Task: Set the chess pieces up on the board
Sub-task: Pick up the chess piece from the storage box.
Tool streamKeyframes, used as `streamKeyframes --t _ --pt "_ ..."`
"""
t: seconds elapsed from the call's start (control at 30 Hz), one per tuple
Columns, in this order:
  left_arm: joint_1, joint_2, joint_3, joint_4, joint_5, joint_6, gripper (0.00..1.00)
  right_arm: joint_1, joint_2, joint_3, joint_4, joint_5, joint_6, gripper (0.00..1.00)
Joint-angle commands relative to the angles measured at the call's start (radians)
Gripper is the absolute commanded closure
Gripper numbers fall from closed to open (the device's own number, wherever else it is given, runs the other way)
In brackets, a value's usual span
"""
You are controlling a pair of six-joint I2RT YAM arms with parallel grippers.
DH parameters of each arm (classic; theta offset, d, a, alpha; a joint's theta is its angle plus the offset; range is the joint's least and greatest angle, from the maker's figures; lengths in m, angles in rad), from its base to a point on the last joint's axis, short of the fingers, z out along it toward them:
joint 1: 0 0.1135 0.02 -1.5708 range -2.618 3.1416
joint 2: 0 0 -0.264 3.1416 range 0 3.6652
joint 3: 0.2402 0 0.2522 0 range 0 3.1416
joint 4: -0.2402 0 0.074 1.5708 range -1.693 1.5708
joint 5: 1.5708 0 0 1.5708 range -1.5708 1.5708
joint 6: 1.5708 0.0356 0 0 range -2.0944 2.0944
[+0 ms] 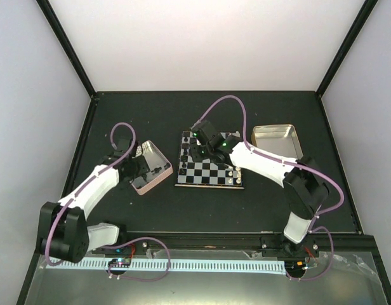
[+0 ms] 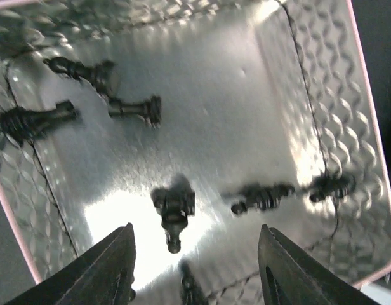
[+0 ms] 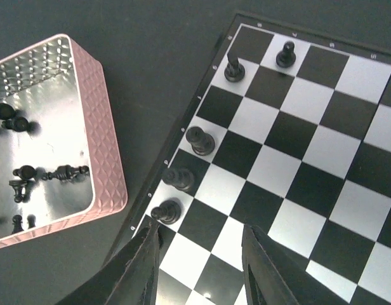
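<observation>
Pick-up of a black piece from the pink-rimmed tin [image 2: 368, 133], judged the step in hand. The left gripper [image 2: 195, 230] hangs inside the tin with its fingers spread wide and nothing between them. The right gripper [image 3: 202, 232] hovers over the far-left part of the board [image 3: 297, 159], likewise spread and empty.

Location of the chess pieces [image 2: 136, 108]: some lie toppled on the tin's glossy floor, some close together, others apart. Five stand upright on the board along the edge nearest the tin, four in one file and one in the corner row.

Orientation: the centre piece [image 2: 173, 211] lies on its side in the gap between the left fingers. Its long axis runs roughly along that gap, broad base away from the wrist and narrow head toward it. The neighbours lie crosswise to this, two with their bases to the right in the left wrist view.

Advice for the grasp:
- Come straight down so the fingers [image 2: 119, 267] straddle the centre piece.
- Close across its short width, near the thicker base rather than the thin head.
- Stop just clear of the metal floor (its reflections make height hard to read).
- Expect the piece to roll or pivot on the smooth metal if one finger touches first.
- Mind another dark piece low between the fingers, only partly in view.
- The piece leaves the tin horizontal, so it must be turned base-down before meeting its square.
</observation>
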Motion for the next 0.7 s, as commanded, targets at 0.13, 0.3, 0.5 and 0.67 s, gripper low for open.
streamKeyframes --t 0.13,0.3,0.5,0.67 --pt "0.103 0.152 0.058 0.105 0.020 -0.165 0.45 -0.004 -0.069 -0.059 0.055 -0.039 0.023 0.64" --pt "0.110 0.222 0.097 0.096 -0.046 -0.261 0.44 -0.004 -0.098 -0.093 0.061 -0.037 0.023 0.64" --pt "0.118 0.286 0.177 0.022 -0.077 -0.304 0.47 -0.006 -0.130 -0.121 0.061 -0.041 0.024 0.64" --pt "0.122 0.317 0.198 -0.012 -0.070 -0.391 0.47 -0.007 -0.165 -0.139 0.059 -0.046 0.023 0.64"
